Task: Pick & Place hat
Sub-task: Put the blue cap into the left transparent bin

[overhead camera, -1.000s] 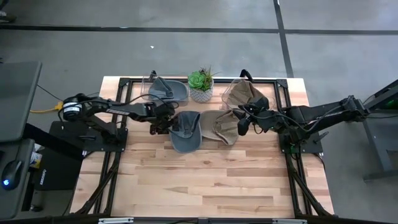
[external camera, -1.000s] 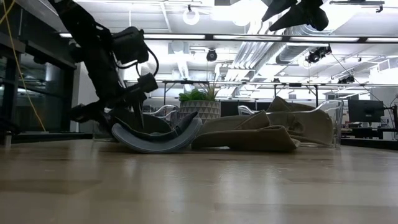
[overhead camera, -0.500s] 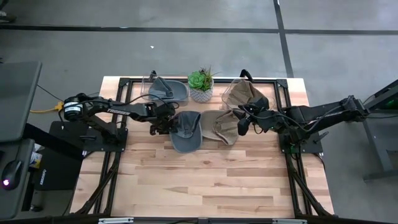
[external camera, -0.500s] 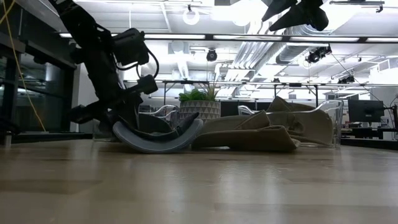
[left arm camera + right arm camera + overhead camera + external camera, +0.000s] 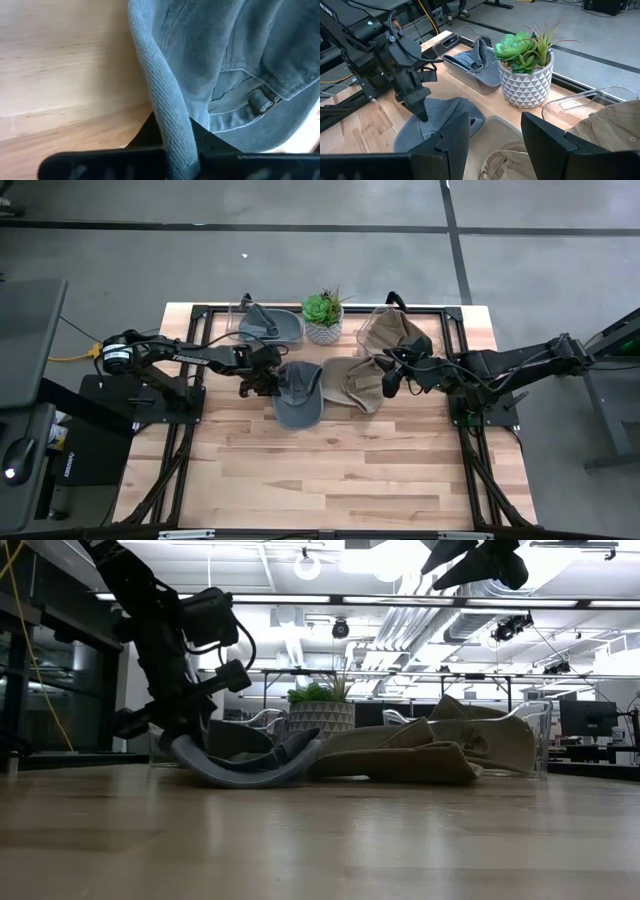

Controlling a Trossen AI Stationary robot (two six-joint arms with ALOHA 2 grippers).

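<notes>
Left end effector (image 5: 262, 383) | clamped on grey hat (image 5: 298, 392) brim | right end effector (image 5: 390, 380) | jaws apart, empty

A grey-blue cap (image 5: 298, 392) lies upside down on the wooden table, its brim edge pinched and tilted up. A tan cap (image 5: 352, 384) lies just beside it. 2 further caps sit in clear bins.

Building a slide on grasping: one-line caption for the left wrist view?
Left gripper shut on the brim of the grey cap lying on the wooden table.
</notes>
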